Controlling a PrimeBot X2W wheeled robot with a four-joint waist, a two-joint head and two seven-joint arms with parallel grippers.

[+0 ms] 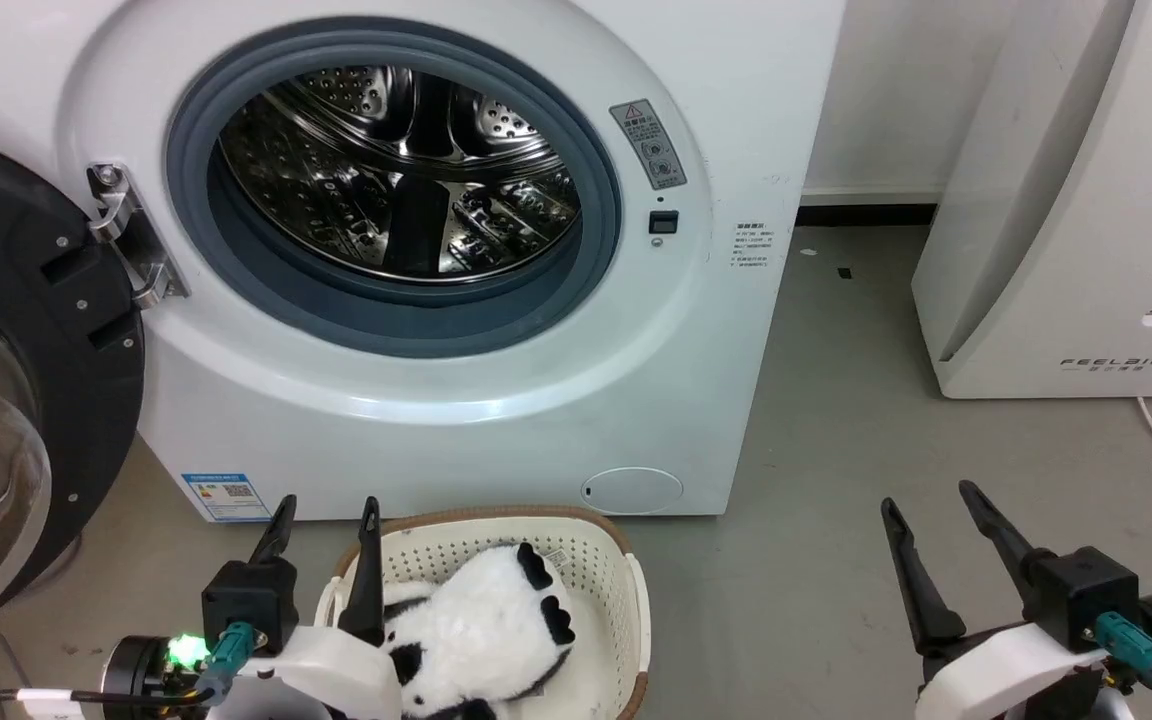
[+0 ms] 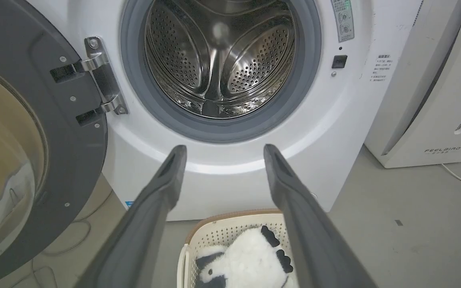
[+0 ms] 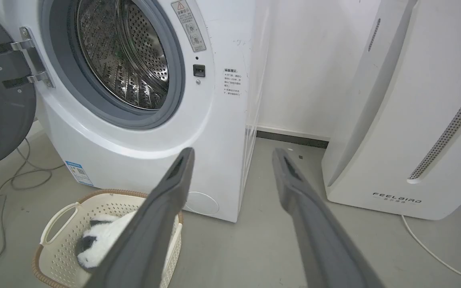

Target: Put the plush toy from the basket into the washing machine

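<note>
Much grey floor (image 1: 816, 450) right of basket (image 1: 536, 513)

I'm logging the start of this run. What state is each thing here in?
Washer door, open, swung left.
Drum, empty as far as it shows.
Panda, lying in the basket, ungripped.
Basket, upright, holding the panda.
Left gripper, open, empty, at the basket's left edge.
Right gripper, open, empty.

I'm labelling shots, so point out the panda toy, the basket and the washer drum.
plush toy (image 1: 481, 620), head view, its white body.
basket (image 1: 603, 572), head view, its perforated inner wall.
washing machine (image 2: 254, 60), left wrist view, its steel drum.
</note>
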